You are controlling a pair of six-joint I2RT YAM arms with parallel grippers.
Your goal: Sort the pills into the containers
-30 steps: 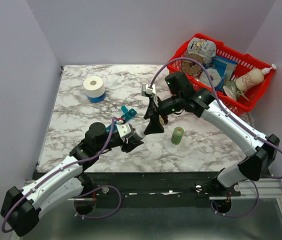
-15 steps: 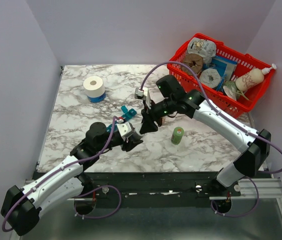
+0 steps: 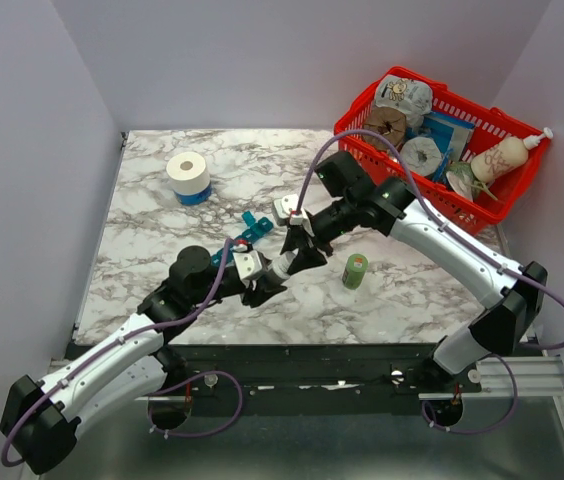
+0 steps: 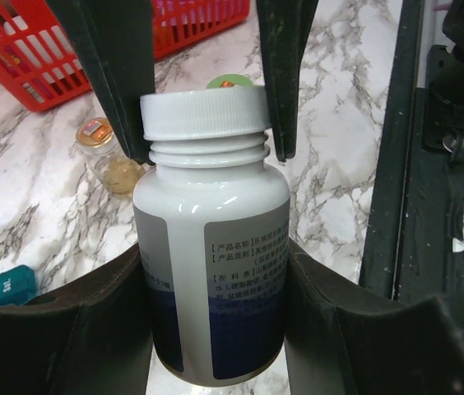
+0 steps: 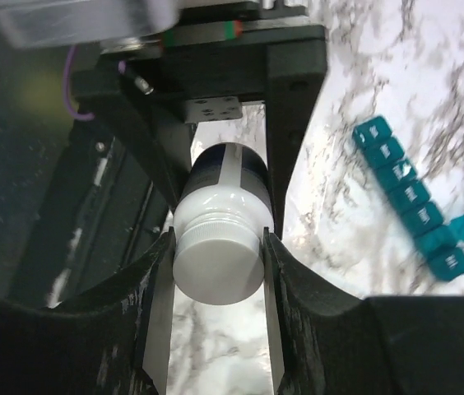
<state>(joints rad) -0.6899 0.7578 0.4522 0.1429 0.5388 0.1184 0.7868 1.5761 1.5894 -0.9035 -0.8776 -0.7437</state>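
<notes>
A white pill bottle [image 4: 211, 247] with a blue label is held well above the table, and my left gripper [image 4: 215, 304] is shut on its body. My right gripper [image 5: 218, 271] is shut on the bottle's white screw cap [image 5: 218, 255]; its dark fingers [image 4: 125, 74] flank the cap [image 4: 203, 115]. In the top view the two grippers [image 3: 262, 285] [image 3: 297, 255] meet at the table's front middle. The containers, a teal strip of small compartments [image 5: 413, 202], lie on the marble just behind [image 3: 252, 228]. No pills show.
A green-lidded bottle [image 3: 355, 271] stands right of the grippers. A small glass jar [image 4: 109, 156] with amber contents stands near it. A red wire basket [image 3: 362, 108] full of goods is at the back right, and a toilet roll [image 3: 188, 176] at the back left.
My right gripper has moved down and left onto the bottle and closed on its cap. The left gripper has kept its hold on the bottle.
</notes>
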